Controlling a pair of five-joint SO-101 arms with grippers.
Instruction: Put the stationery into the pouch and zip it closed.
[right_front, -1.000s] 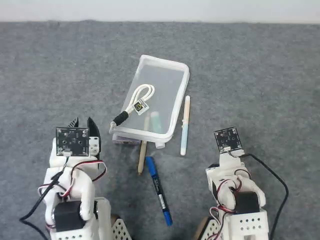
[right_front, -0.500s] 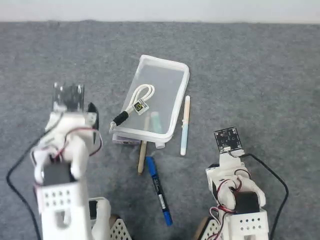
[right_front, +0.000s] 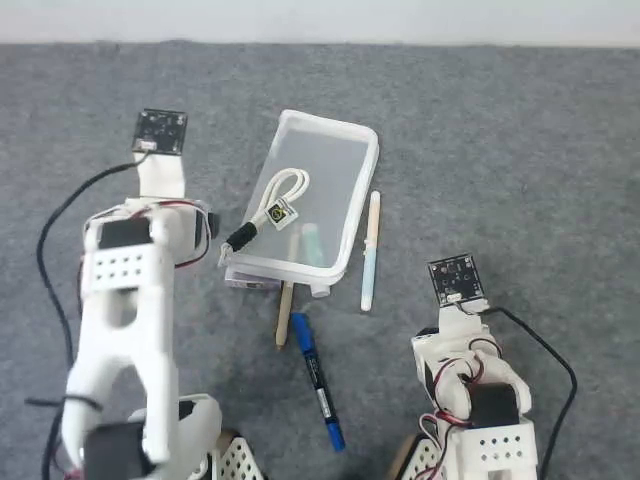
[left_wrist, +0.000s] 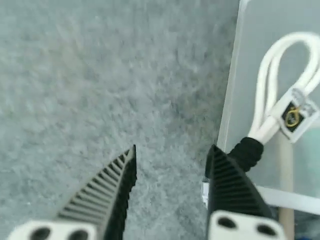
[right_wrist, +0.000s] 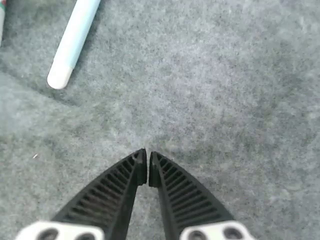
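Observation:
A clear pouch (right_front: 325, 165) lies in the middle of the grey mat, with a white cord loop (right_front: 283, 190) and its black end (right_front: 240, 237) on top. A pale green item (right_front: 312, 243) shows through it. My left gripper (left_wrist: 172, 152) is open just left of the pouch's near corner, its fingers straddling bare mat beside the pouch edge (left_wrist: 229, 95) and the black cord end (left_wrist: 245, 150). A light blue pen (right_front: 370, 250) lies right of the pouch, a wooden pencil (right_front: 286, 305) and blue marker (right_front: 318, 380) nearer. My right gripper (right_wrist: 148, 157) is shut over bare mat, short of the pen (right_wrist: 75, 40).
A small lilac block (right_front: 250, 281) sits under the pouch's near corner. Grey mat (right_front: 520, 160) spreads to the right and left of the pouch, and a pale wall edge runs along the far side.
My left arm has stretched out from its folded pose by the near edge to the pouch's left side. The right arm and the stationery have not moved.

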